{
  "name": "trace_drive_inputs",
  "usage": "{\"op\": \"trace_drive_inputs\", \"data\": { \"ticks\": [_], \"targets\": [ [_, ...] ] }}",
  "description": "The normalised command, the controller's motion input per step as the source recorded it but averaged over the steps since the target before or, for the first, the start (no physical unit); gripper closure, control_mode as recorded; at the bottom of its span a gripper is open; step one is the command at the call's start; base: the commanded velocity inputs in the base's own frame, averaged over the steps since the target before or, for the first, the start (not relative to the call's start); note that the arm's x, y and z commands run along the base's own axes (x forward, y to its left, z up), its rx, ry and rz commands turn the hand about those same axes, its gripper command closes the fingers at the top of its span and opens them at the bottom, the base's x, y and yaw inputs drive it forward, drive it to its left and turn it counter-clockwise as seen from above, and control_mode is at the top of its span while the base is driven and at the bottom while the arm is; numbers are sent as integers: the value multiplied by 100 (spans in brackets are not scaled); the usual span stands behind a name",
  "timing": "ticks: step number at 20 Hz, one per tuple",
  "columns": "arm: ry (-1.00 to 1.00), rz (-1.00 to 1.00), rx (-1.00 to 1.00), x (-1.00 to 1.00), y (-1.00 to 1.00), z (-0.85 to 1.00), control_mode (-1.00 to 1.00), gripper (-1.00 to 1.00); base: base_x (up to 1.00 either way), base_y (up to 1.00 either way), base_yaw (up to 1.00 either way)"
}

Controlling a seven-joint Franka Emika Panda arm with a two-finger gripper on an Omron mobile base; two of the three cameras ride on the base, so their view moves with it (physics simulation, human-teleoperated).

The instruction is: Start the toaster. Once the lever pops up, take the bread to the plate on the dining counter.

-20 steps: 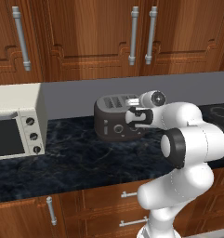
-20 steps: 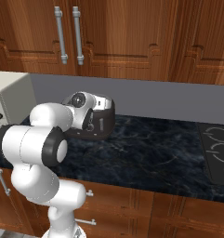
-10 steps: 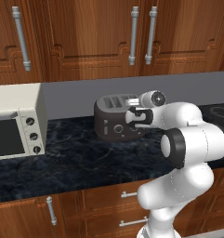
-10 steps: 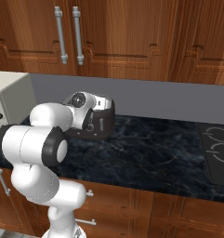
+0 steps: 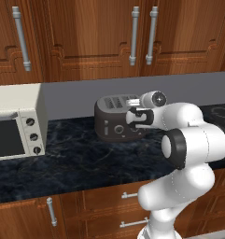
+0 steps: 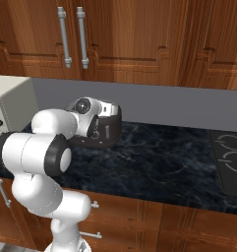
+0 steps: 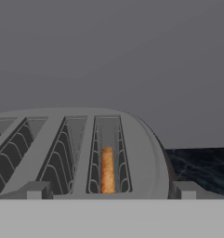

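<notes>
tool (image 5: 132,117): jaws fully apart, nothing between them — parked at the right end of the toaster's front face, hand camera looking along its top
change: none over the last second — arm, tool and toaster sit as they were. Reads as a hold, likely waiting on the toast cycle
toaster (image 5: 115,119): dark rounded box on the black marbled surface (image 5: 76,158), against the grey backsplash, right of the cream toaster oven (image 5: 17,121); knobs face the robot
toaster axis: long side runs left-right along the wall, slots run front-to-back
bread (image 7: 107,169): sunk in the slot, orange-brown edge just showing in hand view — standing on edge, long axis along the slot
lever: hidden behind the tool, can't tell up or down
task read: bread low in the slot, so not yet popped; pickup and carry to the plate still ahead
</notes>
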Motion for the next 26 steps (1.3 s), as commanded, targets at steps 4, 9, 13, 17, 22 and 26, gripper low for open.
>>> {"op": "trace_drive_inputs", "data": {
  "ticks": [4, 9, 13, 17, 22, 26],
  "targets": [
    [0, 0, 0, 0, 0, 0, -100, -100, 0, 0, 0],
    [0, 0, 0, 0, 0, 0, -100, -100, 0, 0, 0],
    [0, 0, 0, 0, 0, 0, -100, -100, 0, 0, 0],
    [0, 0, 0, 0, 0, 0, -100, -100, 0, 0, 0],
    [0, 0, 0, 0, 0, 0, -100, -100, 0, 0, 0],
    [0, 0, 0, 0, 0, 0, -100, -100, 0, 0, 0]
  ]
}}
